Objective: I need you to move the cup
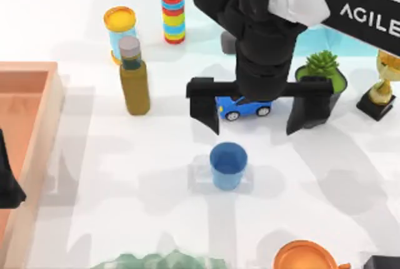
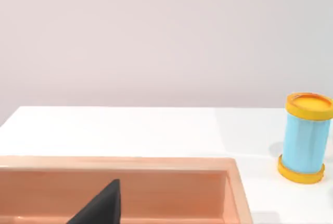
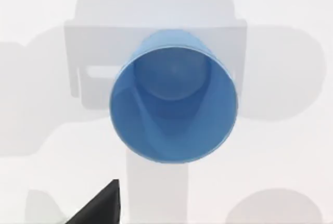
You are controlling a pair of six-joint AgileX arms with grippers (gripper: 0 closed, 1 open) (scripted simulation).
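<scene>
Cup (image 1: 228, 165), the small blue handleless tumbler, stands upright on the white tabletop (image 1: 125, 181), mouth open to the top camera. It sits just in front of the blue toy car (image 1: 244, 107), nearer the top view's bottom edge, and is apart from the car. In the right wrist view the cup (image 3: 173, 110) is seen from above, its rim round and its inside empty.

Right pincer (image 1: 256, 114) hangs over the toy car, its two dark fingers spread wide apart, one to each side of the car, with nothing between them but air and the car below. It touches neither the cup nor the car as far as the top view shows.

Left pincer (image 1: 7, 184) sits far to the left of the toy car, over the wooden tray (image 1: 37, 94); whether its fingers are apart or together I cannot tell.

Left of the car stands an olive bottle (image 1: 134, 81), and beyond it a light-blue cylinder with a yellow lid (image 1: 120, 31) and a stack of coloured rings (image 1: 173, 17). Right of the car are a potted plant (image 1: 322, 69) and a gold trophy (image 1: 382, 87). An orange vessel (image 1: 303, 258) lies beyond the cup from the car, at the bottom edge.
</scene>
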